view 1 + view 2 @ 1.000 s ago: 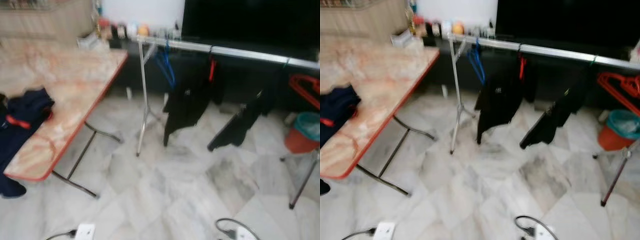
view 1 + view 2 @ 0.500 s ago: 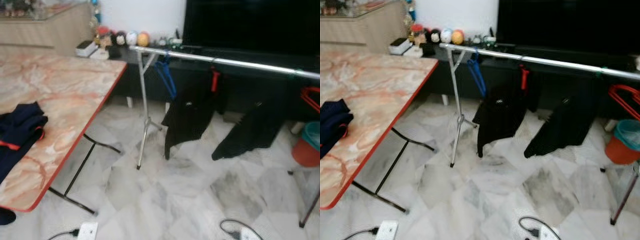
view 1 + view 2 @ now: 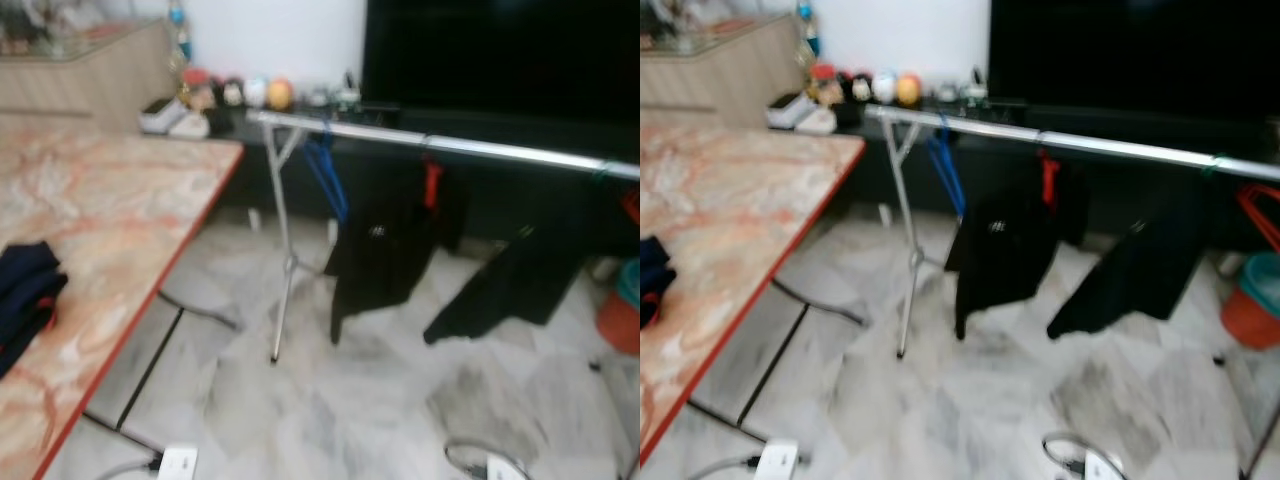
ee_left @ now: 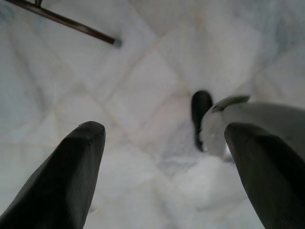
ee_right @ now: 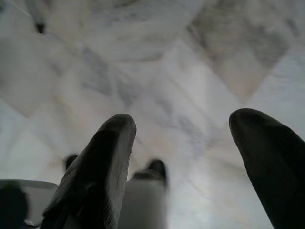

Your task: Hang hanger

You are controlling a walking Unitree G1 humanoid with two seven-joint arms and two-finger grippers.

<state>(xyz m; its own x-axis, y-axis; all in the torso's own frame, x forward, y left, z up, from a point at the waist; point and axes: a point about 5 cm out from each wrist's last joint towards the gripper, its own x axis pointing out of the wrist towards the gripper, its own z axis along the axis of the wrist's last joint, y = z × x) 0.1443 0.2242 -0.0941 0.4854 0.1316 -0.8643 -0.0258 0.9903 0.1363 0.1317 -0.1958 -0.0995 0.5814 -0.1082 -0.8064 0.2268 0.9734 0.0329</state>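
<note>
Both arms are hung low: the left gripper (image 4: pixel 164 143) and the right gripper (image 5: pixel 183 143) are pointed down at the marble floor (image 5: pixel 143 71), fingers spread wide, nothing held. An orange bucket (image 3: pixel 1252 312) is seen at the far right, its contents blurred. A blue hanger (image 3: pixel 326 172) is hung on the silver rail (image 3: pixel 470 148), beside a black garment (image 3: pixel 380 258), well apart from both grippers.
</note>
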